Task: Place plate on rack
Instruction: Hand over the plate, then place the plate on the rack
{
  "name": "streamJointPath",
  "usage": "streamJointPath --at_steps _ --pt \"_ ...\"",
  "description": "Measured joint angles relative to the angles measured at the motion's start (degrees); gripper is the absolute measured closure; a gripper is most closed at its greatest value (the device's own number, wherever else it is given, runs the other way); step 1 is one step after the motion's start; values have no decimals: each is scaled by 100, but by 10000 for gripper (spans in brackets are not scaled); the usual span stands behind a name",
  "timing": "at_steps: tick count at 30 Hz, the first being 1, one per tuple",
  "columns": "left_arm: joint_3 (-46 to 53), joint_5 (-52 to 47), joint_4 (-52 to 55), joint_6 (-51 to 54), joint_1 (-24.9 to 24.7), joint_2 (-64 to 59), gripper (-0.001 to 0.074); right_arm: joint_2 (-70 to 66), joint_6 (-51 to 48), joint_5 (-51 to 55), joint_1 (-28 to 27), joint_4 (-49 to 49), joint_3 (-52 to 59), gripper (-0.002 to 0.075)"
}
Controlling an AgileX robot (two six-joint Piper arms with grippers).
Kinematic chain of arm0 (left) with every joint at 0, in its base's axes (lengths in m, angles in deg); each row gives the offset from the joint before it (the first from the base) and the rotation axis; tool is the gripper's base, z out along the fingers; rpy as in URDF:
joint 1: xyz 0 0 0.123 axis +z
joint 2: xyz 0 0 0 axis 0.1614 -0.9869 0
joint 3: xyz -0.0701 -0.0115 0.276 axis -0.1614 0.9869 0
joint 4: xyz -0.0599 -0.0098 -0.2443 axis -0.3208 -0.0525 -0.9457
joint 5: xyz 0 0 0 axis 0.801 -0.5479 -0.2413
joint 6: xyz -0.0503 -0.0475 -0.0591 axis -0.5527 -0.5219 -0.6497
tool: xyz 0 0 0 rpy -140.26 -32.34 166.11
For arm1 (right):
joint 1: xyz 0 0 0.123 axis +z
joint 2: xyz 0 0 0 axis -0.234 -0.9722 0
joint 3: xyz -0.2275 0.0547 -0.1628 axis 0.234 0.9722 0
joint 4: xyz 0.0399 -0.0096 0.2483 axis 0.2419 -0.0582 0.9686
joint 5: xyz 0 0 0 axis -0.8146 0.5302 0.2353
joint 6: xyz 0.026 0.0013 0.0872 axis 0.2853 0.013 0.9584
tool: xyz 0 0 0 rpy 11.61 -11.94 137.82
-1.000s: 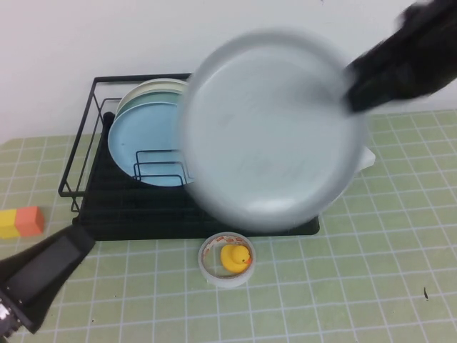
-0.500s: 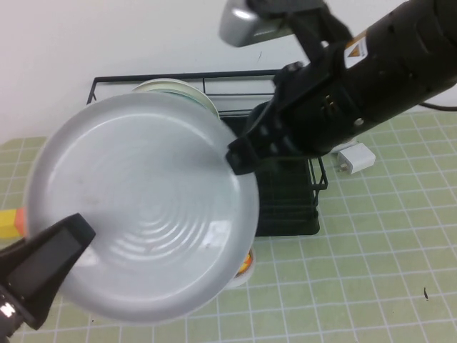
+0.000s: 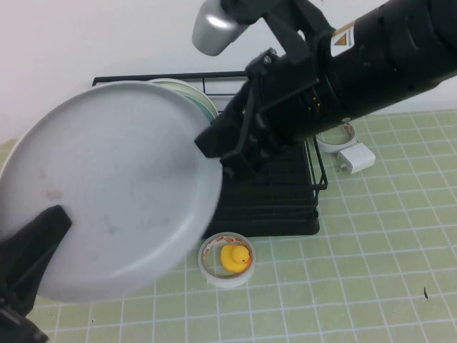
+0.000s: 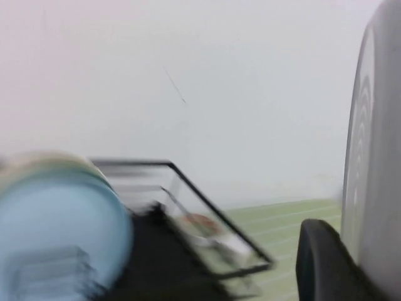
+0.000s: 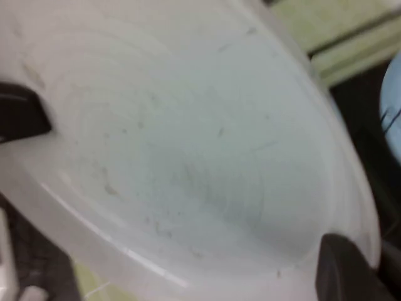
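Note:
The large light-grey plate (image 3: pixel 114 189) hangs tilted in the air at the left front, in front of the black wire rack (image 3: pixel 285 193). My right gripper (image 3: pixel 214 146) is shut on the plate's right rim, which fills the right wrist view (image 5: pixel 188 157). My left gripper (image 3: pixel 32 250) is at the plate's lower left rim and overlaps its face. In the left wrist view the plate's edge (image 4: pixel 373 157) stands right beside my left gripper. The plate hides the left half of the rack.
Pale green and cream plates (image 3: pixel 200 96) stand in the rack, with a light blue plate (image 4: pixel 56 238) in front of them. A tape roll holding a yellow duck (image 3: pixel 228 259) lies before the rack. A white charger (image 3: pixel 355 158) and another tape roll (image 3: pixel 335 137) lie to its right.
The right arm swung the plate from over the rack leftward to the left gripper. The left gripper turned against the plate's rim.

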Motion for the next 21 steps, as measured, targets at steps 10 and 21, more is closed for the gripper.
streamJointPath --at_steps 10,21 --pt "-45 210 -54 3172 0 0 630 0 -397 -278 26 79 9 505" --pt "-302 646 168 4325 0 -335 631 934 -359 -59 35 -9 9 361"
